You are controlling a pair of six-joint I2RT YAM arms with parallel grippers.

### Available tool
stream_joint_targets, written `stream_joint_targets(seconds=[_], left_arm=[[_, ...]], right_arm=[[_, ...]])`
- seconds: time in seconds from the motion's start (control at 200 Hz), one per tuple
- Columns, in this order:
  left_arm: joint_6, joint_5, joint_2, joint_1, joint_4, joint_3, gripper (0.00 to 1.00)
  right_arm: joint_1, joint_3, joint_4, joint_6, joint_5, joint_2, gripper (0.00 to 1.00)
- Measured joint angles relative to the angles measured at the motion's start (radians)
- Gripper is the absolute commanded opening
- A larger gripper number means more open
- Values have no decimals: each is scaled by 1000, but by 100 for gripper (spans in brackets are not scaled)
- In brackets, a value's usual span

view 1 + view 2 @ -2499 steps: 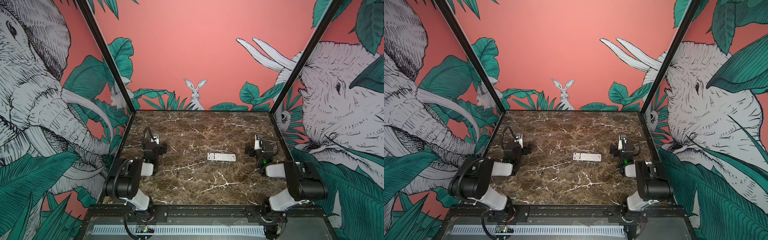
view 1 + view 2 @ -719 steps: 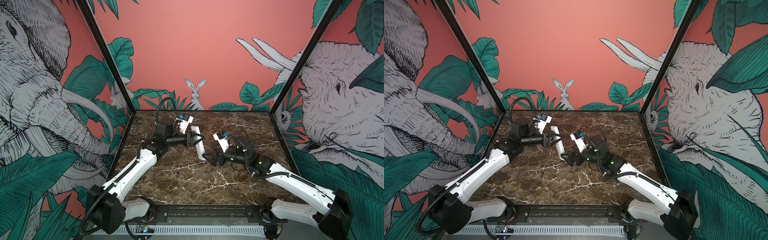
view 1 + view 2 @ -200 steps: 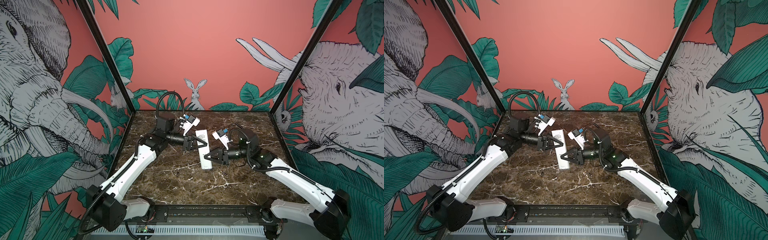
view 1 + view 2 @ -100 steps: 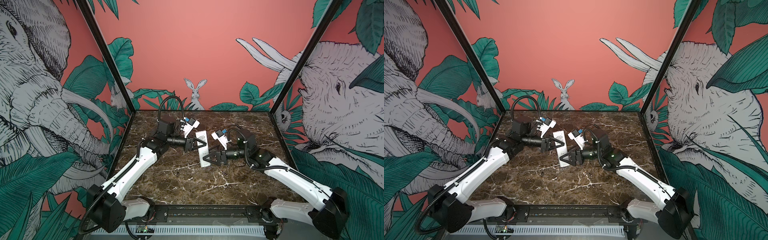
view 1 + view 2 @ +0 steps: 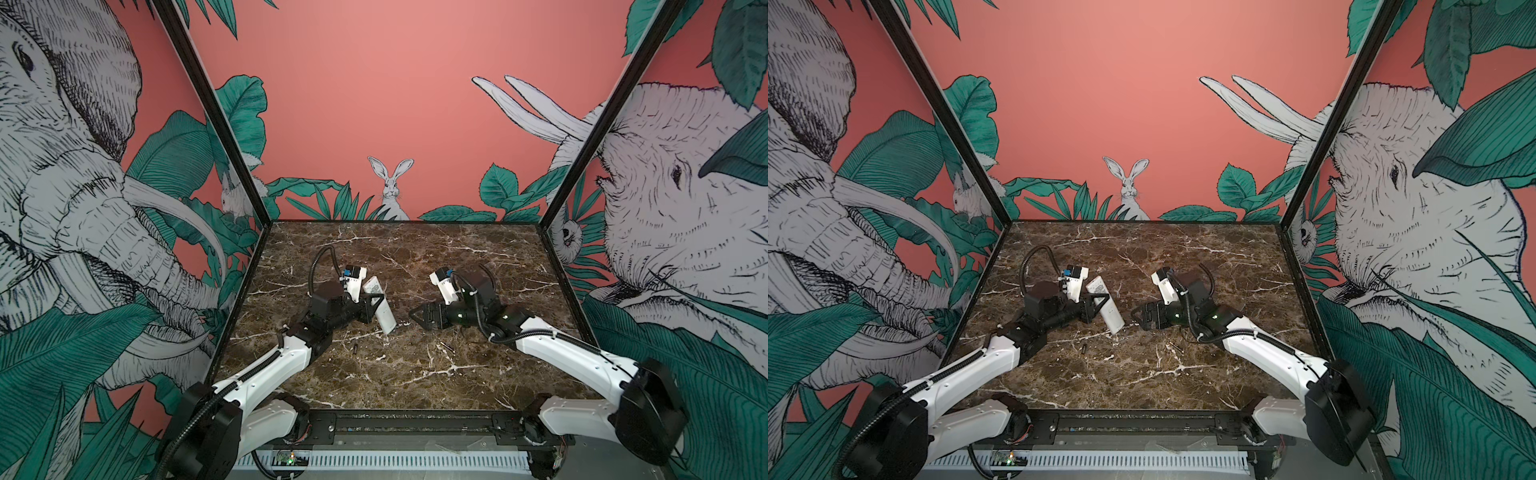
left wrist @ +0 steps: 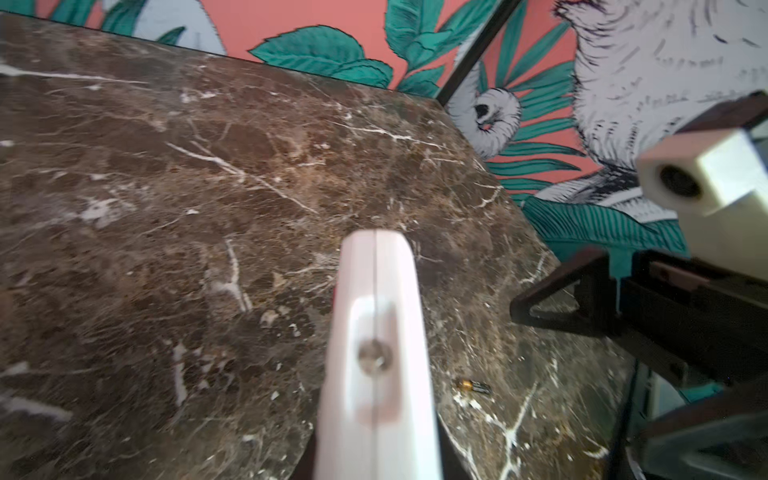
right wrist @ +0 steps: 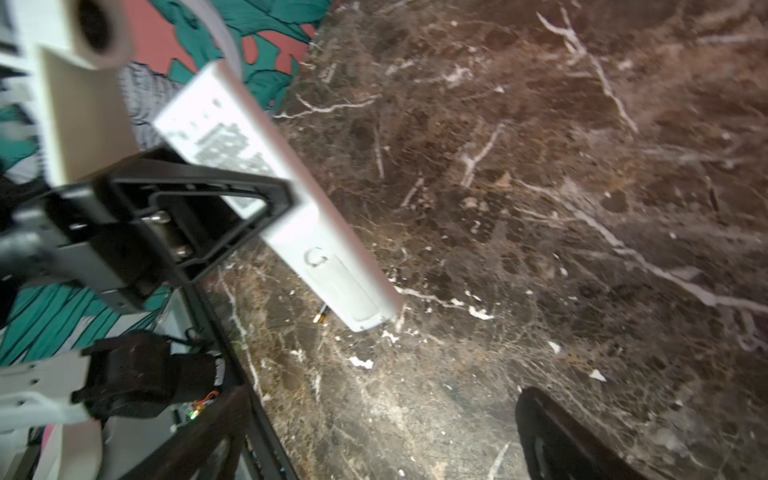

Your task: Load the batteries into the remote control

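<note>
The white remote control hangs tilted above the marble, back side facing the right wrist view. My left gripper is shut on its middle, and in the left wrist view the remote control is seen end-on, hiding the jaws. My right gripper stands open just right of the remote's lower end, apart from it; its dark fingers hold nothing. Two batteries lie on the table: one battery below the remote, another battery under the right gripper, also seen as a battery in the left wrist view.
The brown marble table is boxed in by patterned walls at the back and both sides, with black corner posts. A black rail runs along the front edge.
My right gripper has opened wide and let go of the remote's lower end. The left gripper has carried the remote a little to the left and lower.
</note>
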Motion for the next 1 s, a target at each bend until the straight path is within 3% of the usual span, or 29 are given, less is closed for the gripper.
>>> stream_joint_targets(seconds=[0.22, 0.55, 1.0], left_arm=[[-97, -116, 24, 0, 223, -131, 0], [-164, -154, 99, 0, 407, -213, 0], [-178, -179, 160, 0, 527, -278, 0]], right_arm=[[29, -3, 122, 98, 33, 166, 95], [96, 60, 301, 256, 42, 407, 85], [134, 55, 517, 410, 58, 489, 84]])
